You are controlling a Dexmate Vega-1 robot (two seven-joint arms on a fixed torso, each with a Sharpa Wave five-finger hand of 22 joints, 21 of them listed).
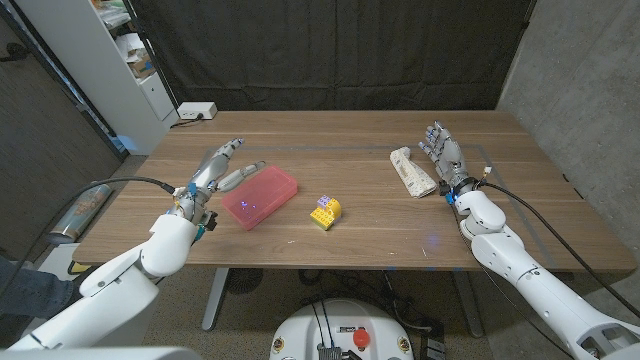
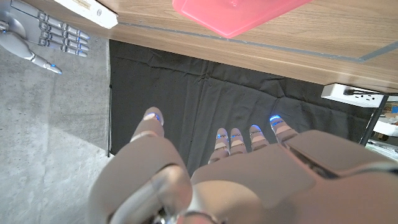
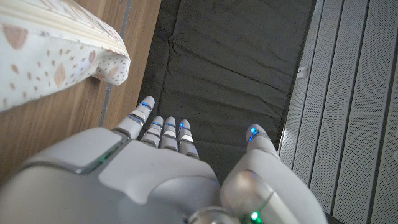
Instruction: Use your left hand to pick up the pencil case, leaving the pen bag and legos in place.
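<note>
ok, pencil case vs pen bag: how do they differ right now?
The pencil case is a pink, flat, hard-looking box; the pen bag is cream, soft and patterned. The pencil case lies by the left hand, the pen bag by the right hand. Both lie on the table, unheld.

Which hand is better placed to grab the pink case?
Left. The left hand is open right beside the pink case, fingers well above it. The right hand sits across the table by the pen bag, past the legos.

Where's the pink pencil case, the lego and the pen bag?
pencil case (image 1: pixel 260 197), head view, middle of its lid
lego (image 1: pixel 325 212), head view, its yellow top
pen bag (image 1: pixel 412 171), head view, middle of the cloth
</note>
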